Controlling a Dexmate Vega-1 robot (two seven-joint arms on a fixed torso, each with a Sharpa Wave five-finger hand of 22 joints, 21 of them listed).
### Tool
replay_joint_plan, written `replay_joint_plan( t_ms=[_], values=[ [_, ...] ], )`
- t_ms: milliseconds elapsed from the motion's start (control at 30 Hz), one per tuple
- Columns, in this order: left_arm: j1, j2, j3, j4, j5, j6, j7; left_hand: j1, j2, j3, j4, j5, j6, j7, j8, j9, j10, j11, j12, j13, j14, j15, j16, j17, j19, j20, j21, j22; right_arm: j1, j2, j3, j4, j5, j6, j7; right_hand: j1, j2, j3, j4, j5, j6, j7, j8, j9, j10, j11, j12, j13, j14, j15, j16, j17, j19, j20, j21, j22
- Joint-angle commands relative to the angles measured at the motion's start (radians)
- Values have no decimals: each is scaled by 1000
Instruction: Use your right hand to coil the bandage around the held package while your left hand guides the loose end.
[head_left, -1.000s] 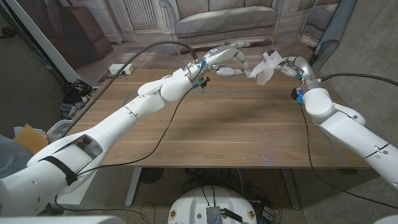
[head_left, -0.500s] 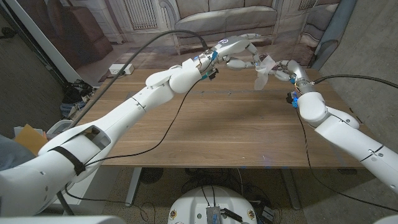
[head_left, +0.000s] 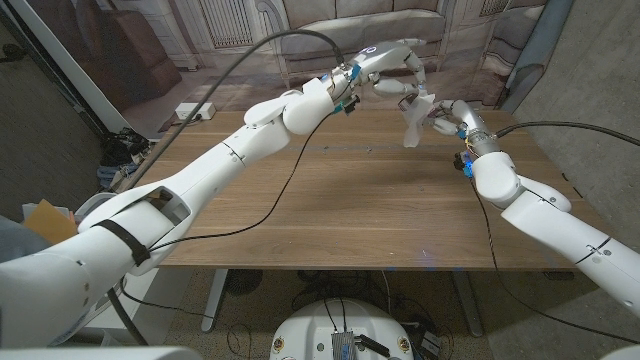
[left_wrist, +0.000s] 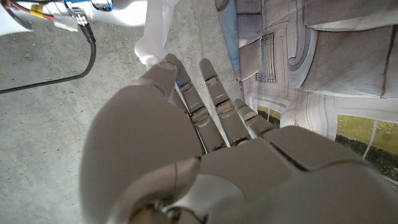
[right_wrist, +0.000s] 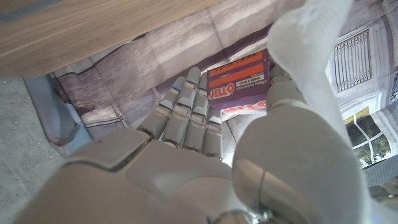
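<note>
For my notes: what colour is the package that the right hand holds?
Purple with an orange band, best seen in the right wrist view: package, right hand.

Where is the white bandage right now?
In the head view, the bandage hangs in the air above the table's far edge, between the left hand and right hand.

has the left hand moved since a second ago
Yes. In the head view the left hand has risen and gone farther from the table's far edge, toward the sofa backdrop, above the white bandage.
</note>
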Motion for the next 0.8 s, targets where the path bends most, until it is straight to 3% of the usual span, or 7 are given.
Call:
replay_joint_plan(
  t_ms=[33,333,633,800],
  values=[
    [-53,-54,-2,19,-73,73,-28,0,-2,7,1,5,11,1,4,3,31,-20,6,56,12,-92,1,1,11,-1,7,2,-8,12,-20,11,-16,14,22,43,59,78,51,3,274,-260,4,3,264,-250,1,3,14,-129,-2,4,-2,-57,2,4],
    [-83,-85,13,44,-94,164,-58,-3,-8,10,0,4,11,3,4,3,35,-19,1,48,11,-90,-5,-4,12,5,7,2,-45,9,-11,-6,-18,47,20,43,59,79,51,2,279,-259,4,3,265,-248,-1,3,17,-129,-1,4,0,-59,2,4],
    [-135,-127,42,117,-109,314,-116,-7,-9,15,2,4,12,3,3,3,40,-20,-4,38,-1,-86,-14,-9,6,15,5,2,-81,6,3,-29,-49,110,-4,44,60,80,51,2,279,-260,3,3,266,-248,-2,3,18,-131,-1,4,1,-62,3,4],
    [-180,-150,90,180,-58,408,-129,-13,-9,17,5,4,3,5,-1,3,40,-21,-10,31,-15,-80,-22,-11,-1,28,2,3,-105,9,18,-41,-76,175,-28,45,60,81,50,2,282,-261,3,3,269,-248,-2,3,20,-133,0,4,2,-62,3,4]
  ],
)
